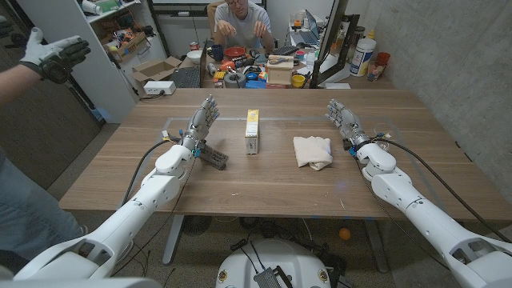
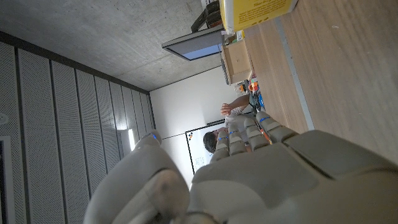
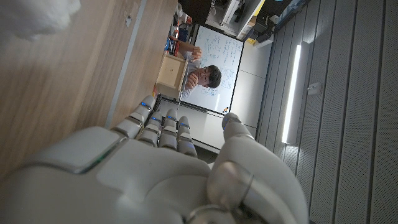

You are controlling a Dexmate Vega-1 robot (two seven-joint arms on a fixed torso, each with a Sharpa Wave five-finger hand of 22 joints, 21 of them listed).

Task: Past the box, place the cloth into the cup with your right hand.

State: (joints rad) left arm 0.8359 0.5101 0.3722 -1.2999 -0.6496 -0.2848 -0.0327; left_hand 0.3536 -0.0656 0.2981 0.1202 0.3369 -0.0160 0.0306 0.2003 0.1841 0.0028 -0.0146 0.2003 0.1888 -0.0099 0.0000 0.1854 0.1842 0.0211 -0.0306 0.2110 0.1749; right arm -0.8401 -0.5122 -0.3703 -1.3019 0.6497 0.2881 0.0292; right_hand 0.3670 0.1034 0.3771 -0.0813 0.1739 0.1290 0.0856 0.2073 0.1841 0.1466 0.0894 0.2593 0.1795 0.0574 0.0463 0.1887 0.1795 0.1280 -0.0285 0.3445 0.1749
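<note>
Box [image 2: 255, 11]: in the left wrist view, cut off by the picture's edge; print too small to read.
Cloth [image 3: 34, 15]: in the right wrist view, a blurred white corner, cut by the edge.
Left hand [image 2: 249, 174]: palm side hidden behind its own back.
Right hand [image 3: 149, 174]: likewise.
Gloved hand [image 1: 54, 54]: a person's, arm cut off at the head view's edge.
Grey object [image 1: 213, 157]: partly behind the left wrist; kind cannot be told.

Soft cloth [image 1: 312, 151], matt wooden table [image 1: 264, 180]
</note>
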